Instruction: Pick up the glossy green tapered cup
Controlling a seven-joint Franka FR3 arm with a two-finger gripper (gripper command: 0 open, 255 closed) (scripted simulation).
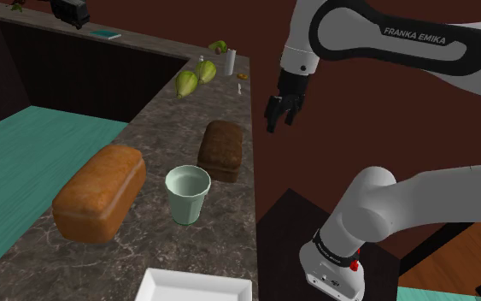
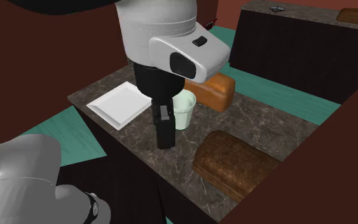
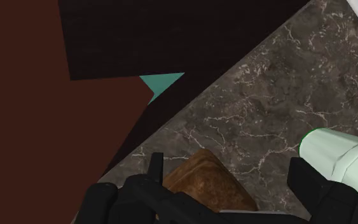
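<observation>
While the pale green tapered cup (image 1: 187,195) stands upright on the marbled counter (image 1: 230,224), between a golden loaf (image 1: 100,192) and a darker brown loaf (image 1: 221,150), the black gripper (image 1: 279,115) hangs in the air higher up, not touching the cup. Its two fingers stand apart and clasp nothing. A white plate (image 1: 196,287) lies near the cup.

Pale mint-green cup (image 1: 187,193), orange-brown loaf (image 1: 100,191), dark brown loaf (image 1: 221,150), white plate (image 1: 197,288), grey-brown surface (image 1: 153,128) veined white, teal floor (image 1: 25,145).
</observation>
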